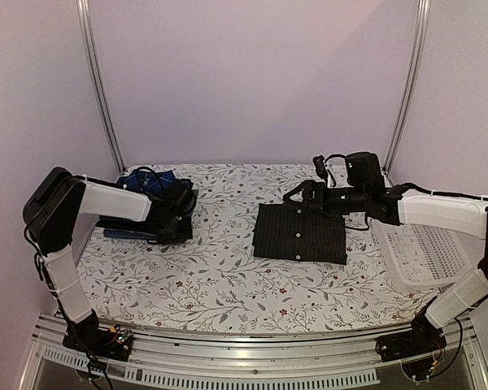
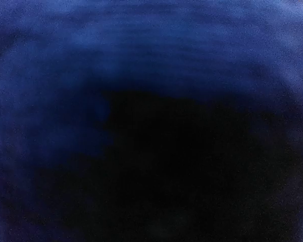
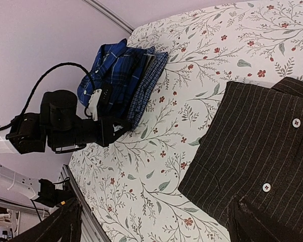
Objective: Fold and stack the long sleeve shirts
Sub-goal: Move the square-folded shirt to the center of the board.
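Pretty sure this is a robotics lab cell, not somebody's laundry room. The left arm [image 1: 106,201] and right arm [image 1: 439,210] are bolted to a slotted aluminium rail [image 1: 252,351], with bare wiring [image 1: 427,366] hanging off the bases. Aluminium posts [image 1: 98,81] frame blank lilac walls [image 1: 252,73] well beyond the right gripper [image 1: 295,195] fingers. The floral tablecloth [image 1: 220,276] under those fingers is the only homey touch.

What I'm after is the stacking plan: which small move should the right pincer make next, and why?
Probably lower the right pincer and close it on the far edge of the pinstripe shirt. Its jaws stand open over that edge, and the shirt lies folded, apart from the plaid shirt pile where the left pincer is shut at the cloth.
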`<state>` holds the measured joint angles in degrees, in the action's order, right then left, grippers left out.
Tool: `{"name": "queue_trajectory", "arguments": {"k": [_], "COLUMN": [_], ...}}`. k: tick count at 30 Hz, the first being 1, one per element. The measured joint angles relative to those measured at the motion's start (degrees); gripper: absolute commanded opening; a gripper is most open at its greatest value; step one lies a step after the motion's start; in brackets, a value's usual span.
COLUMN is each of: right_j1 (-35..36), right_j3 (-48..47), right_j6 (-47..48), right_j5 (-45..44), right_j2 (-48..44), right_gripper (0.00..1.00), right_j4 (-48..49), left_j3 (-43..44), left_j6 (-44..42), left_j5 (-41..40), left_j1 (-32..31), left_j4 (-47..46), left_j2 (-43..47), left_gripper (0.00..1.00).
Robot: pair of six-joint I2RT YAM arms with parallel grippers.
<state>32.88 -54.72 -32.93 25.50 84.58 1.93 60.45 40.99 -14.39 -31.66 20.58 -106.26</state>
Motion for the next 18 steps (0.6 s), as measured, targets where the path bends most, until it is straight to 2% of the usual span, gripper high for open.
{"name": "queue_trajectory", "arguments": {"k": [10,18], "right_j1": [0.87,0.87], "right_j3": [4.96,7.89], "right_j6": [-0.81,-0.92], "right_j5": [-4.09,-7.04], "right_j2": [-2.34,-4.15], "right_gripper": [0.99,0.99], "right_j4": [-0.61,-1.49], "left_j3": [-3.52,-3.5], "left_j6": [6.88,9.46], "left_j5": [2.45,3.63], "left_j1": [-9.86,-13.27], "left_j4": [1.14,1.18], "left_j2": [3.61,3.61], "left_gripper": [0.0,0.0]}}
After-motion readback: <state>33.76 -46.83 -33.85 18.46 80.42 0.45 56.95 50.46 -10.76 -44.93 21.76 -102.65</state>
